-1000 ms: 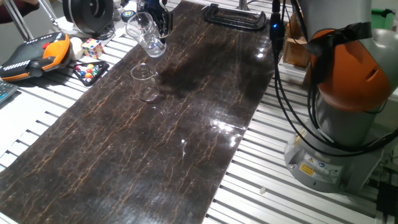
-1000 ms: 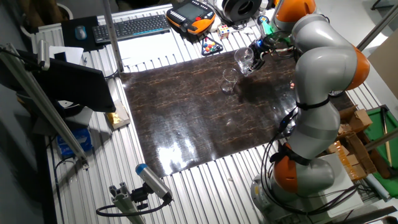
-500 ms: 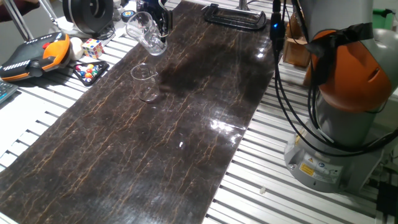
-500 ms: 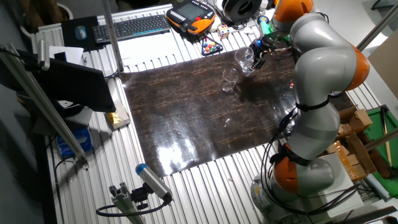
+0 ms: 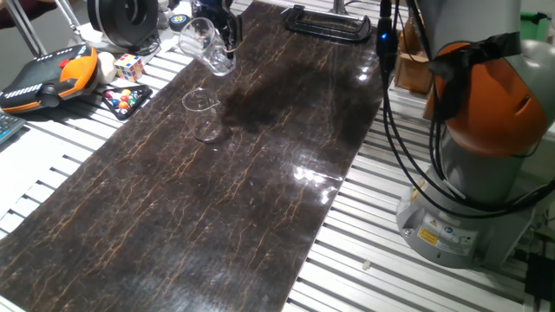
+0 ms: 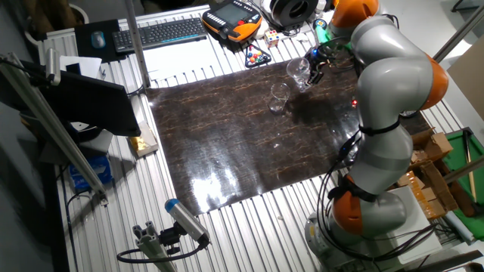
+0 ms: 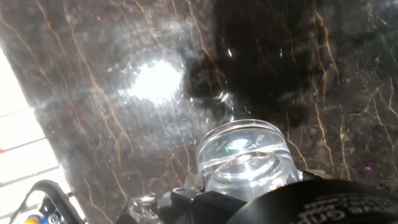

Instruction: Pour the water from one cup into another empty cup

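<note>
Gripper [image 5: 227, 26] clamped on the larger handled cup [image 5: 205, 45], holding it tilted in the air above the dark marble mat [image 5: 260, 156], mouth still angled upward. Smaller cup stands upright on the mat, just below; water not discernible.

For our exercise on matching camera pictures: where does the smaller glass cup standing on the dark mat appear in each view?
One fixed view: smaller cup, upper left, below the held larger cup.
Other fixed view: upper centre, left of the larger cup.
Hand view: not clearly visible.
Shared landmark: the dark marbled mat.
</note>
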Motion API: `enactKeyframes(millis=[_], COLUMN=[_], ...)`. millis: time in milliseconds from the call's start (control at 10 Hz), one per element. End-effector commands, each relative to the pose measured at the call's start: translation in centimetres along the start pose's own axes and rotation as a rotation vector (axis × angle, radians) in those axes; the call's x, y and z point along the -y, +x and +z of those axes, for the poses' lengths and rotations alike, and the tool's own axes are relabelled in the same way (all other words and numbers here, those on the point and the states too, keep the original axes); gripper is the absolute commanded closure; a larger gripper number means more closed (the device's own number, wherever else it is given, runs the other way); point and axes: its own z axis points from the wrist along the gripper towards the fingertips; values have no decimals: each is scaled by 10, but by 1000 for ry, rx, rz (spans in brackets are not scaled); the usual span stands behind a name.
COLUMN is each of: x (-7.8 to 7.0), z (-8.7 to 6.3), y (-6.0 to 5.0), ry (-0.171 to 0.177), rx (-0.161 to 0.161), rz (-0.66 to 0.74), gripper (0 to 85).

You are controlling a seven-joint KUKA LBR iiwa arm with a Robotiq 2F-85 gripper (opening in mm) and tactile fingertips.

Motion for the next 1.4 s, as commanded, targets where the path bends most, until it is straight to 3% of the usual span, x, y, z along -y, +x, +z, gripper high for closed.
enactKeyframes(millis=[0, 900, 1300], x=[0, -1, -2], z=[0, 5, 7], y=[0, -2, -9], ry=[-3, -48, -62], rx=[9, 115, 169], rz=[6, -4, -35], gripper=[843, 843, 843])
